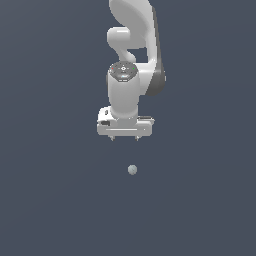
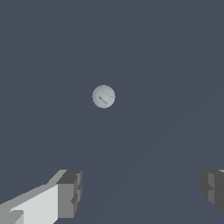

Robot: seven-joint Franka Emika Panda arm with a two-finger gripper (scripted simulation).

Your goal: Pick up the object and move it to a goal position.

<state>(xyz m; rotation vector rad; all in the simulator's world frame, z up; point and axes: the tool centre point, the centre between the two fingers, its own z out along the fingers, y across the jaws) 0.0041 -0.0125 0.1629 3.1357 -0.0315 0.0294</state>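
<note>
The object is a tiny pale grey-white ball [image 1: 132, 170] lying alone on the dark floor, below the arm in the exterior view. In the wrist view the ball [image 2: 103, 96] shows as a small matte sphere. My gripper [image 1: 124, 138] hangs above the floor, apart from the ball, which lies slightly toward the exterior view's right of it. The wrist view shows the gripper [image 2: 140, 192] open, with one grey fingertip [image 2: 70, 192] and the other fingertip [image 2: 213, 189] set wide apart and nothing between them.
The white arm [image 1: 131, 45] rises behind the gripper in the exterior view. A flat dark grey-blue floor [image 1: 50, 200] fills the rest of both views.
</note>
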